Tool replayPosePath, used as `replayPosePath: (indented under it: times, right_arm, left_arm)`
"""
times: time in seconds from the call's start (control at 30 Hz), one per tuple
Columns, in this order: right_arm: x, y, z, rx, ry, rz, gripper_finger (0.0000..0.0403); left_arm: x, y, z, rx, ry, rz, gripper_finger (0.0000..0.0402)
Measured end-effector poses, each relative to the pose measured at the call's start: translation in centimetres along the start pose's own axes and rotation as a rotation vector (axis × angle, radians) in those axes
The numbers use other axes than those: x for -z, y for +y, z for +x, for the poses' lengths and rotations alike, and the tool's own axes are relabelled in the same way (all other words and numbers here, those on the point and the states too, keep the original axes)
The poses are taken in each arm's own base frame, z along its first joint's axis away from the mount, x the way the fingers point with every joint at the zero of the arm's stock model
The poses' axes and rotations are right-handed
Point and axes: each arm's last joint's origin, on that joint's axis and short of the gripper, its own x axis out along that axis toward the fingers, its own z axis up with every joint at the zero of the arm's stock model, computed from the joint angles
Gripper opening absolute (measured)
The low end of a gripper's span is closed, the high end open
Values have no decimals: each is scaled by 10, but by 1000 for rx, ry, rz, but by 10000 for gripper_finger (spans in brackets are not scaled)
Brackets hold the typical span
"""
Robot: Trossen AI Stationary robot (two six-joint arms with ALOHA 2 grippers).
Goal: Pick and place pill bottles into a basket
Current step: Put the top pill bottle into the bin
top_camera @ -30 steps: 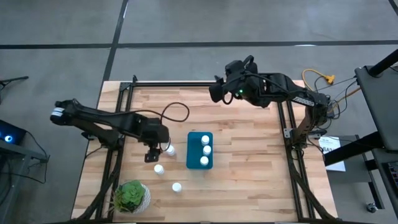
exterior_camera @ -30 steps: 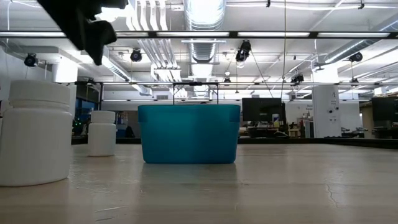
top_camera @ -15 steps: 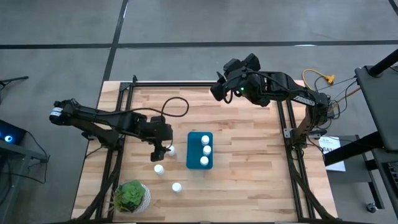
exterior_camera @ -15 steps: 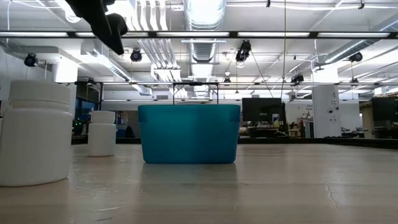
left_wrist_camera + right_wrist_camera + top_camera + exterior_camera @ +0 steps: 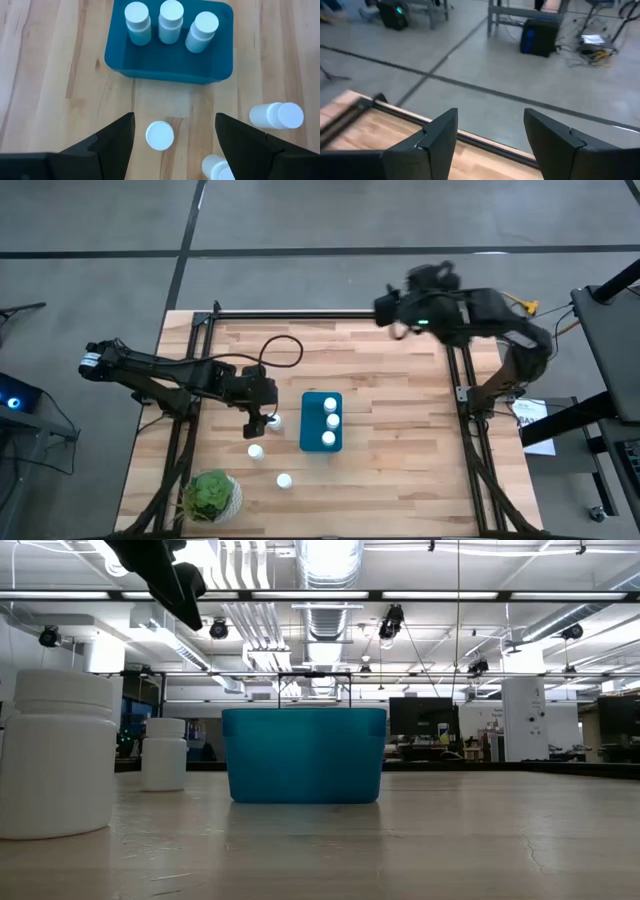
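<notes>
Basket [image 5: 321, 421], teal, sits near the table's centre with three pill bottles [image 5: 330, 421] standing upright in its right half. Left gripper [image 5: 257, 421] hangs above the wood at the basket's 9 o'clock, fingers spread wide and holding nothing; the left wrist view shows an upright bottle [image 5: 160, 135] on the table between the finger tips. Second bottle [image 5: 256, 451] and third bottle [image 5: 284, 480] stand toward the basket's 7 o'clock, near a potted plant [image 5: 211, 496]. Right gripper [image 5: 384, 308] is raised over the table's far edge at 1 o'clock, fingers wide apart, empty.
</notes>
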Motion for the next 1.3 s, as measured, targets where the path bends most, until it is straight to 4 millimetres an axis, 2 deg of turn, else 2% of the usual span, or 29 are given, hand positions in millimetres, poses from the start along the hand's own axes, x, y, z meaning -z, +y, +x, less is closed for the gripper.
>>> replayPosePath:
  times: [0.13, 0.27, 0.53, 0.67, 1.0, 1.13, 1.3]
  right_arm:
    - [-15, -28, -23, -55, -50, 93, 219]
    - [-27, -44, -40, -126, -114, 94, 219]
    - [-30, -64, -54, -207, -144, 143, 219]
    - [-20, -61, -50, -245, -115, 130, 219]
    - [4, -41, -32, -209, -57, 109, 219]
    - [6, -39, -31, -207, -55, 104, 219]
    - [-3, -45, -36, -214, -77, 123, 219]
  left_arm:
    - [0, 0, 0, -5, -2, 6, 258]
    - [1, 1, 2, -21, -4, 35, 258]
    - [13, 2, 17, -24, 16, 49, 258]
    - [20, 4, 24, -30, 47, 50, 258]
    - [29, 4, 36, -9, 86, 49, 258]
    - [30, 4, 38, -7, 83, 26, 258]
    - [28, 3, 42, -4, 67, 23, 258]
